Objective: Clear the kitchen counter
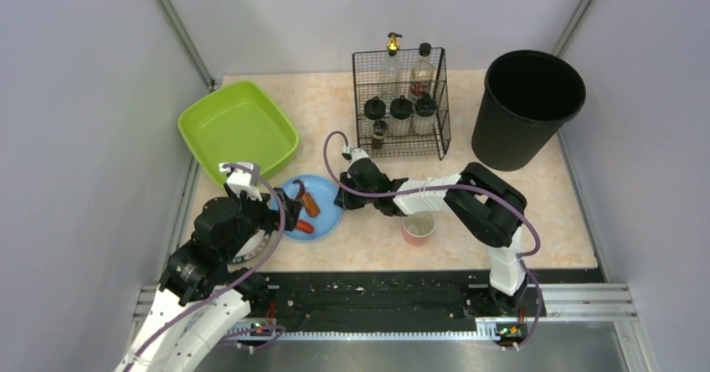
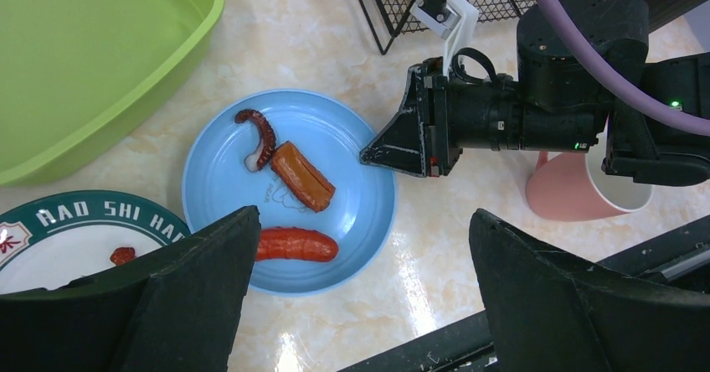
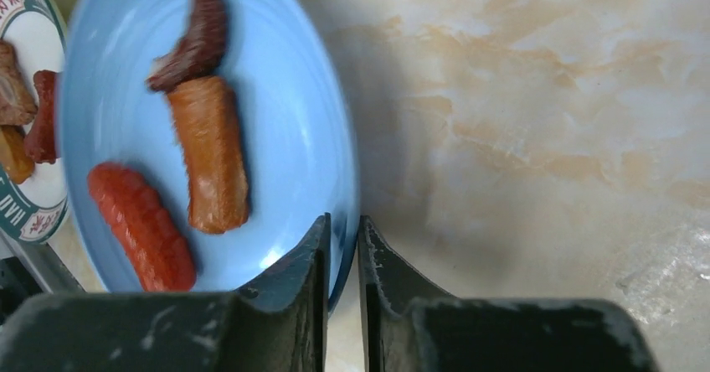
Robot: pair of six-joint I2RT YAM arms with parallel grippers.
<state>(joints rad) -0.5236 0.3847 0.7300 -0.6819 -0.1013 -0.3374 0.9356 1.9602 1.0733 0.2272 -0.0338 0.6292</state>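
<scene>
The beige-pink stone-look kitchen counter point(image 1: 326, 108) carries a blue plate point(image 1: 328, 214) with a red sausage point(image 2: 293, 244), an orange-brown food piece point(image 2: 301, 175) and a dark tentacle point(image 2: 259, 137). My right gripper point(image 3: 342, 221) is shut on the blue plate's point(image 3: 285, 137) right rim, one finger inside and one outside; it also shows in the top view point(image 1: 342, 198). My left gripper point(image 2: 364, 215) is open and empty, hovering over the plate's left edge, and shows in the top view point(image 1: 283, 214). A white plate with a green rim point(image 2: 59, 217) lies left of the blue plate, partly hidden.
A lime-green tub point(image 1: 239, 125) sits back left. A wire rack with bottles point(image 1: 400, 104) stands at the back middle, a black bin point(image 1: 527, 104) back right. A pink cup point(image 1: 419, 228) stands under my right arm. A black rail point(image 1: 377, 292) runs along the near edge.
</scene>
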